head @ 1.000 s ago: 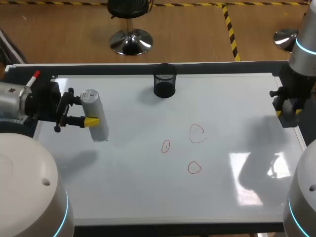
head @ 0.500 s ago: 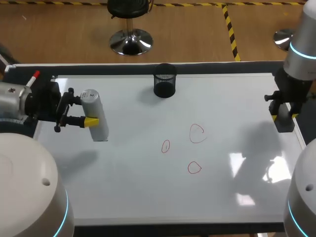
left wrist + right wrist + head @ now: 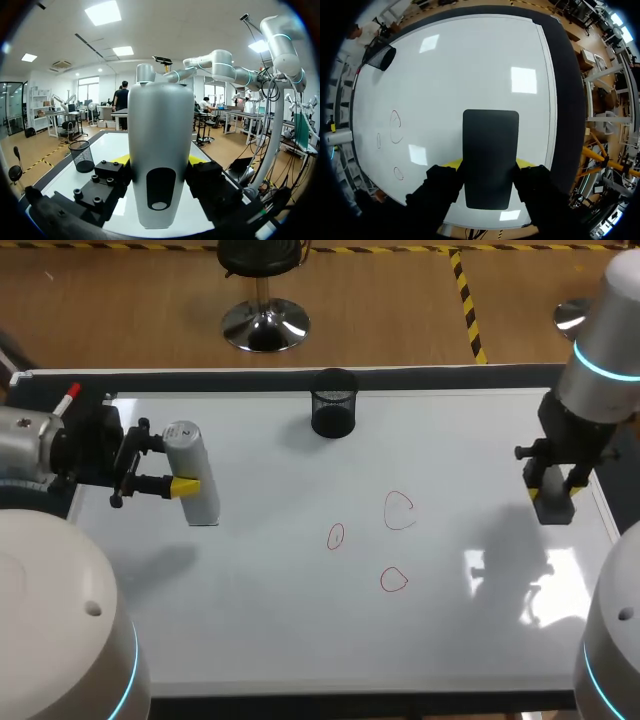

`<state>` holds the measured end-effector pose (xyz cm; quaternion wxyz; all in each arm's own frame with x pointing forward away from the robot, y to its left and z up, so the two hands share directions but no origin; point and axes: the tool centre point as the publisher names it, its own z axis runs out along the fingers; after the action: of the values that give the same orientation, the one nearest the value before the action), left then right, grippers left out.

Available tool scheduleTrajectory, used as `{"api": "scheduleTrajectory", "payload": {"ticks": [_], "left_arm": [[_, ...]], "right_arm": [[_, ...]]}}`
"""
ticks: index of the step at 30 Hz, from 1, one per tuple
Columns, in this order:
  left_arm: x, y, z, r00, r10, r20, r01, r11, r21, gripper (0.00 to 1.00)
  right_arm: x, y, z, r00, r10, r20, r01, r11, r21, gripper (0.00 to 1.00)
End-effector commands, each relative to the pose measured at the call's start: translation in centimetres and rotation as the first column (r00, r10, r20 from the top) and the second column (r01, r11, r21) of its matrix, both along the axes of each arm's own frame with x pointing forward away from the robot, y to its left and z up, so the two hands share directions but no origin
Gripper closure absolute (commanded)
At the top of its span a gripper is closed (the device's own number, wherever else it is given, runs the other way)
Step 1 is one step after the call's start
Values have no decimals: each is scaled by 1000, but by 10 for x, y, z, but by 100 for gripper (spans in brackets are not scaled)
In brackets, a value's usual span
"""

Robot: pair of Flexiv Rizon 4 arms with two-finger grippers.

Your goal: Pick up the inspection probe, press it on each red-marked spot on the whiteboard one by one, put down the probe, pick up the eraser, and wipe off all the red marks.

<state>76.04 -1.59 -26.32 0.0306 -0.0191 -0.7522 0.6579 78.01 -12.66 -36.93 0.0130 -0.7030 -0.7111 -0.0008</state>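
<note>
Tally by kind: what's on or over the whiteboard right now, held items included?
red marks: 3
probe: 1
eraser: 1
mesh cup: 1
total: 6

Probe (image 3: 190, 475) at the whiteboard's (image 3: 260, 620) left, cup (image 3: 334, 403) at back, marks (image 3: 398, 510) mid-board, eraser (image 3: 553, 502) at right.
</note>
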Motion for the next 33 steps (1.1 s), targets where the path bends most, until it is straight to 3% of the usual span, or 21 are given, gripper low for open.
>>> {"api": "scheduleTrajectory", "payload": {"ticks": [1, 8, 23, 33], "left_arm": [[0, 0, 0, 1000, 0, 1, 0, 1000, -3, 100], [0, 0, 0, 1000, 0, 1, 0, 1000, -3, 100], [0, 0, 0, 1000, 0, 1, 0, 1000, -3, 100], [0, 0, 0, 1000, 0, 1, 0, 1000, -3, 100]], "right_arm": [[-12, 18, 3, 999, -18, 35, 19, 1000, -24, 100], [-27, 46, 6, 998, -57, 22, 58, 997, -58, 100], [-61, 106, 4, 999, 19, 37, -17, 998, -56, 100], [-70, 141, 1, 998, 32, 48, -29, 997, -69, 100]]}}
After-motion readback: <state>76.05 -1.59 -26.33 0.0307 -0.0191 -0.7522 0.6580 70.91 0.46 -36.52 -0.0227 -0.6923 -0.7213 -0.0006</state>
